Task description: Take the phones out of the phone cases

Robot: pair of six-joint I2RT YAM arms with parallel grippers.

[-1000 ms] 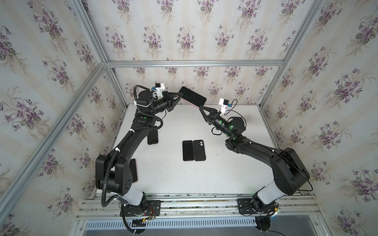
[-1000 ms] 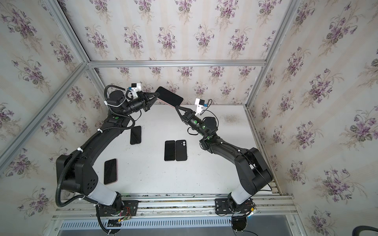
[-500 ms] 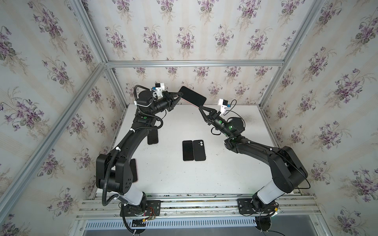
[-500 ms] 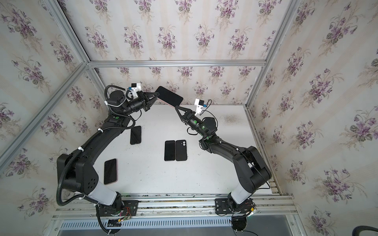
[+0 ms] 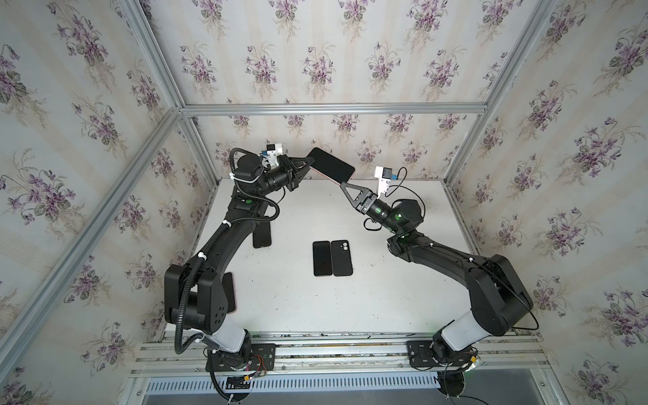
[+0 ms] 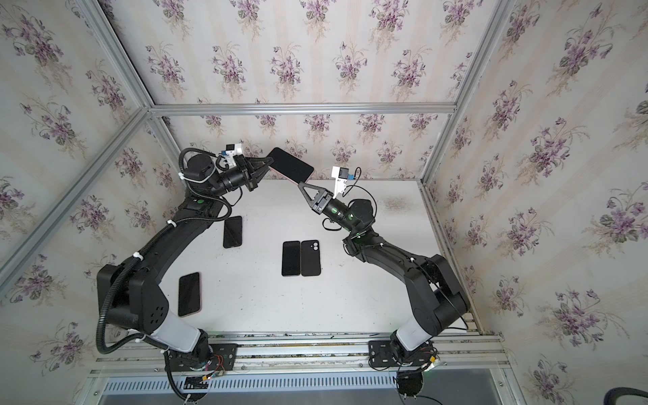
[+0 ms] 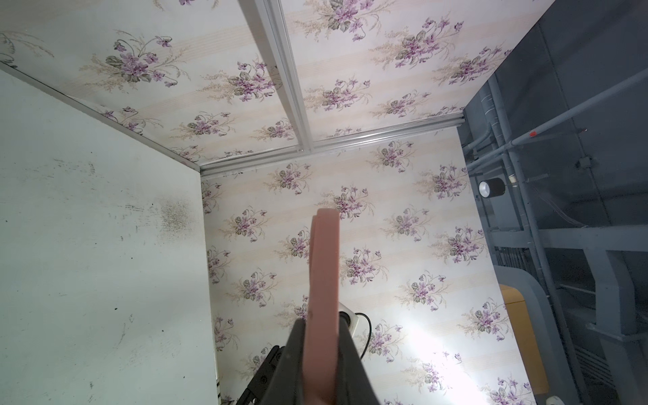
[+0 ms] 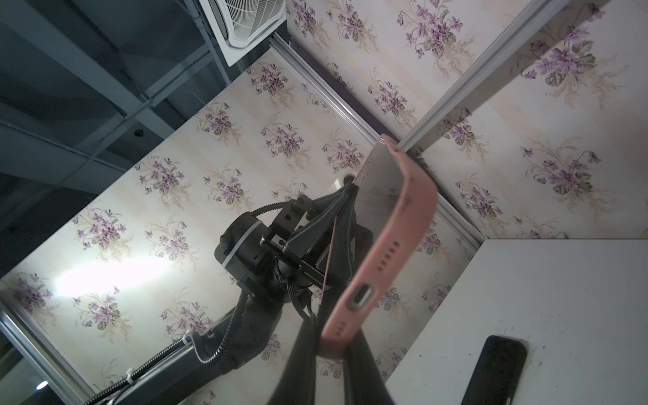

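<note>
Item: phone (image 5: 331,164) seated in pink phone case (image 8: 385,259); location: held aloft above the far edge of the table (image 5: 403,298), near the back wall, clear of the surface.

Left gripper (image 5: 310,162): jaws narrow, clamped across one short end of the phone case; the wrist view shows the pink edge pinched between both fingers.

Right gripper (image 5: 343,184): jaws narrow, pinching the corner of the opposite end, beside the charging port (image 8: 361,296).

Governing relation: the long axis runs straight from one gripper to the other, dark screen facing up in both top views; neither arm is nearer, each has an end.

Judgement: the phone looks fully seated; the next move likely peels the case lip away at the right gripper's corner while the left braces.
</note>
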